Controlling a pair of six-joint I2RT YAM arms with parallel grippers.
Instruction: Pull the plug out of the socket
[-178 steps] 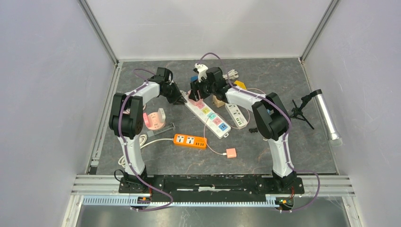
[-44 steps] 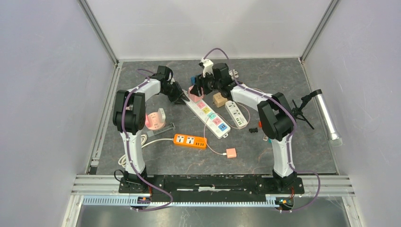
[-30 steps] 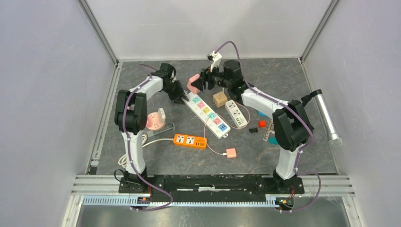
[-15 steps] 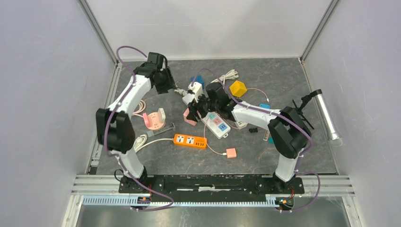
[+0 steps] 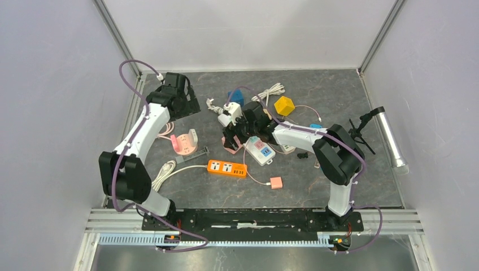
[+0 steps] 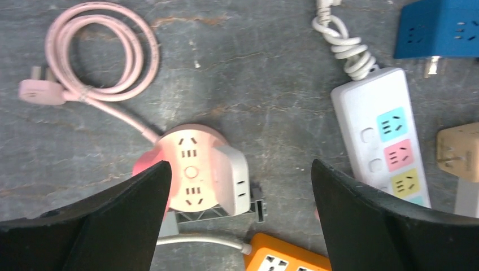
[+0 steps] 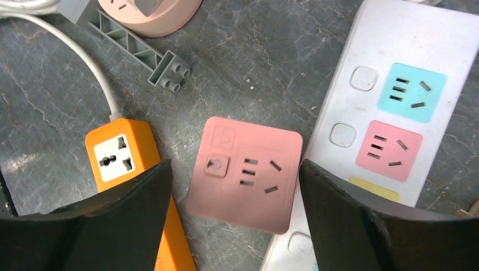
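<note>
The pink square plug (image 7: 243, 172) is out of the socket and lies face up under my right gripper (image 7: 234, 164), which is open, and it touches neither finger. Its right edge overlaps the rim of the white power strip (image 7: 395, 51) with coloured sockets. In the top view the plug (image 5: 228, 144) sits just left of the strip (image 5: 258, 151), below the right gripper (image 5: 237, 132). My left gripper (image 6: 238, 166) is open and holds nothing. It hangs high at the back left (image 5: 182, 104), well away from the strip (image 6: 378, 147).
An orange power strip (image 5: 227, 168) lies in front of the plug. A round pink socket (image 6: 189, 166) with a coiled pink cord (image 6: 101, 56) sits on the left by a grey plastic piece (image 7: 147, 51). At the back are a blue adapter (image 6: 440, 28) and a yellow cube (image 5: 284, 105).
The right gripper carried the pink plug from the strip's far end down to its near left side and opened, letting it go. The left gripper opened and drew back to the rear left.
</note>
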